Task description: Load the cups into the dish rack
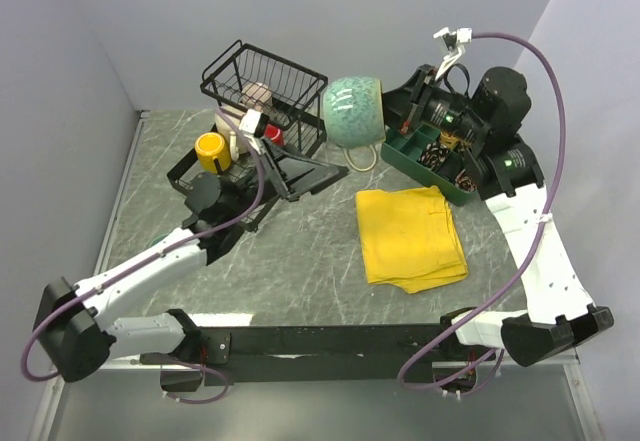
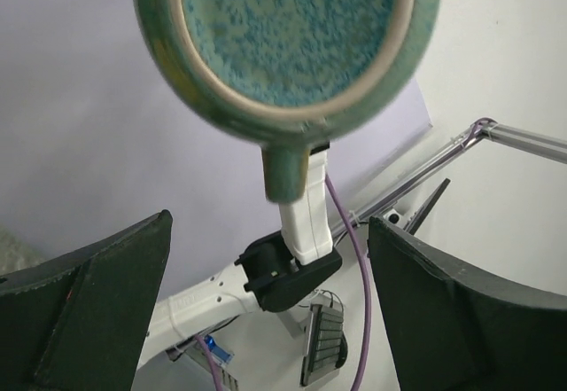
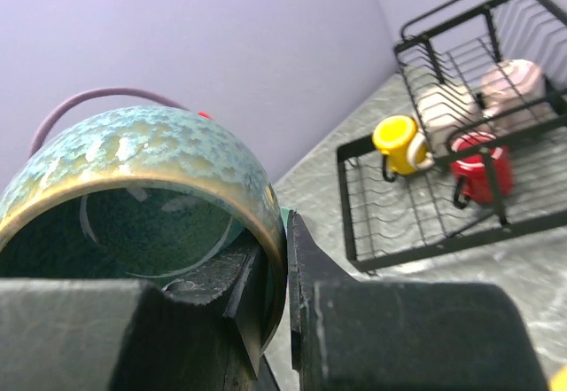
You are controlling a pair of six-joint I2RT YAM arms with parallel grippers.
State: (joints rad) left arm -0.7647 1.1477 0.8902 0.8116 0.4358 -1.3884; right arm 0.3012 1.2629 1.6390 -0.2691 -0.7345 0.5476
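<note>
No word, label, brand mark or number can be read in any of the three views.
</note>
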